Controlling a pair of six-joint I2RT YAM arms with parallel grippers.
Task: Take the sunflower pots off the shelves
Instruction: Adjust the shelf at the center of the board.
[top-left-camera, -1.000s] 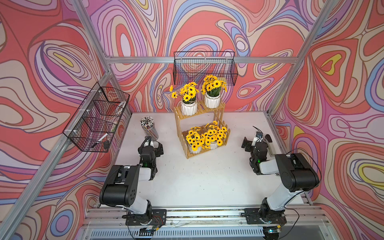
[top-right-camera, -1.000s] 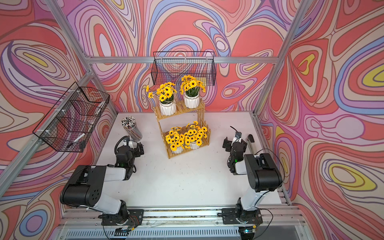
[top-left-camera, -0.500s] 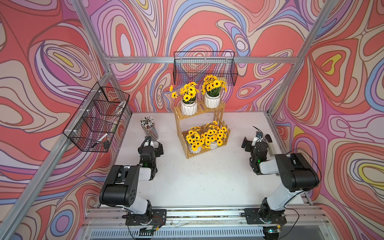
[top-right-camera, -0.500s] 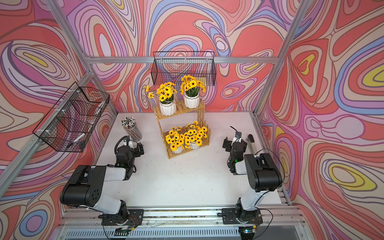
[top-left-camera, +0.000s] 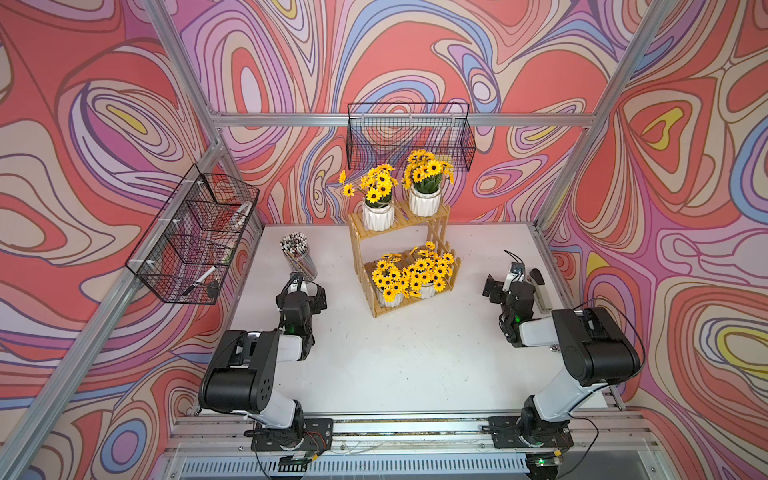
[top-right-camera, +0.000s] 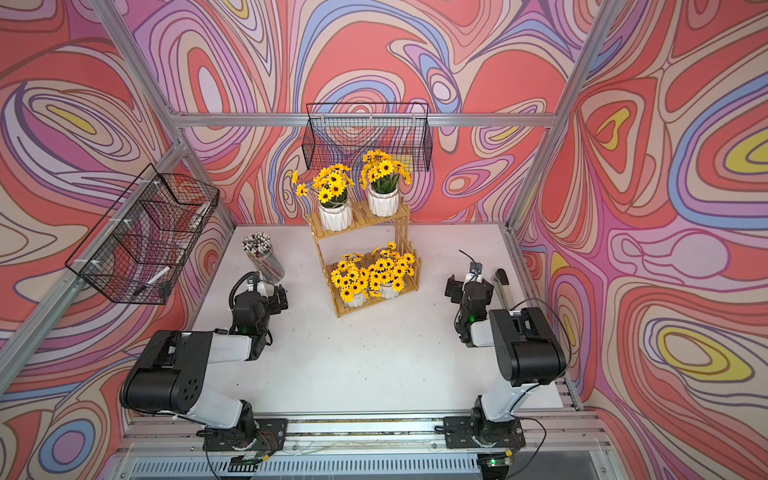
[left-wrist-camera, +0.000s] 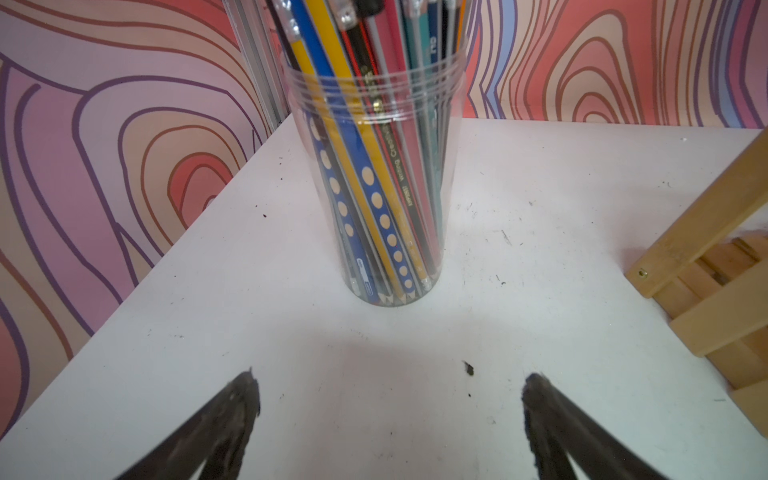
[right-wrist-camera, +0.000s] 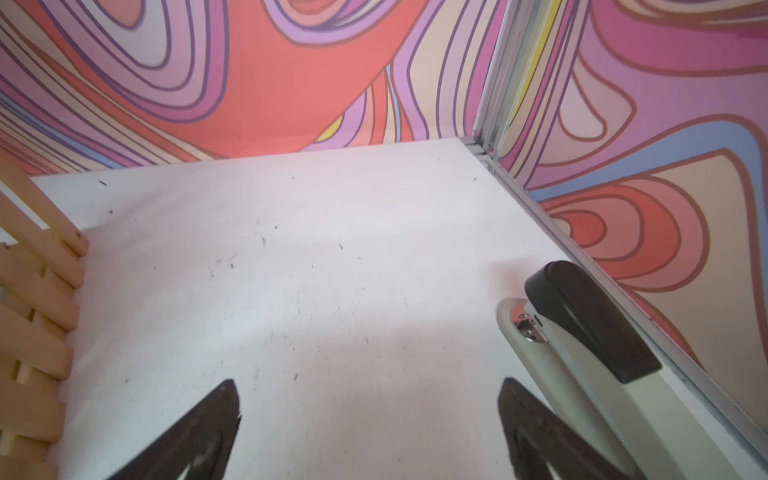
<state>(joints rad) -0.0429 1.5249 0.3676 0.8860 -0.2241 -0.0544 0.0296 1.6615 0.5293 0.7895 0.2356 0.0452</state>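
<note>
On the wooden shelves (top-left-camera: 436, 232) standing toward the back of the table (top-left-camera: 395, 365), all four sunflower pots (top-right-camera: 336, 217) are sitting in place. So we are judging the task as not yet begun: no pot is off the shelves, and all four are left to take down.

The upper left pot (top-left-camera: 377, 216) and the upper right pot (top-left-camera: 424, 201) are standing side by side on the top tier. The lower left pot (top-left-camera: 394, 301) and the lower right pot (top-left-camera: 428, 291) are sitting on the bottom tier. Each one is white, ribbed and upright, and is carrying a bunch of yellow, dark-centred flowers over green leaves. On the bottom tier the flowers are crowding together, so we are seeing only slivers of white beneath them.

Our left claw (left-wrist-camera: 388, 386) is hovering low over the table with its jaws spread wide and nothing between them. It is facing a clear cup of pencils (left-wrist-camera: 374, 199). Our right claw (right-wrist-camera: 370, 390) is likewise spread apart and empty above bare table, with a stapler (right-wrist-camera: 590, 320) lying near it by the wall. In both top views the claws are sitting well apart from the pots, one on each side of the shelves.
</note>
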